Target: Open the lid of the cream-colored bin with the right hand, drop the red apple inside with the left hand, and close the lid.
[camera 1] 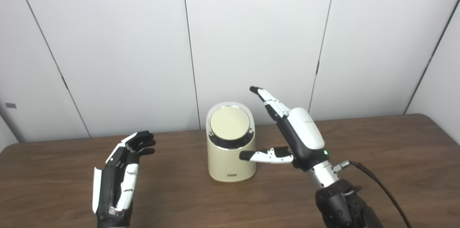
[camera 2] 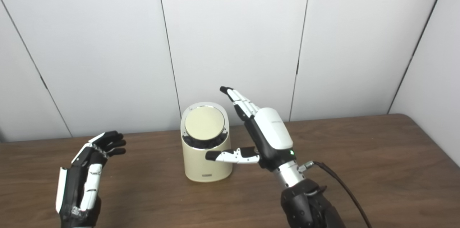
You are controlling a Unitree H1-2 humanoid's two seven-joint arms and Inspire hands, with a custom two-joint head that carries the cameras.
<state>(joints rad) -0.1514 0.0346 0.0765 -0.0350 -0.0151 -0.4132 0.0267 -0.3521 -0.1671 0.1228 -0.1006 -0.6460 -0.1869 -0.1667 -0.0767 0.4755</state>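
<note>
Left hand (camera 1: 118,177) empty, bin (camera 1: 230,156) beside right hand (camera 1: 298,138) fingers (camera 1: 267,97), lid (camera 1: 230,123) closed

Cream bin (camera 1: 231,163), paler cream lid (camera 1: 230,123), black-chrome collar; dark brown woodgrain table (camera 1: 395,156); black-white hands; white wall

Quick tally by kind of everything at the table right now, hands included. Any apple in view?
Cream-colored cylindrical bin with round lid: 1
Robot hands: 2, left hand and right hand, both open and empty
Brown wooden table: 1
Red apples: 0 visible
Total: 4
</note>
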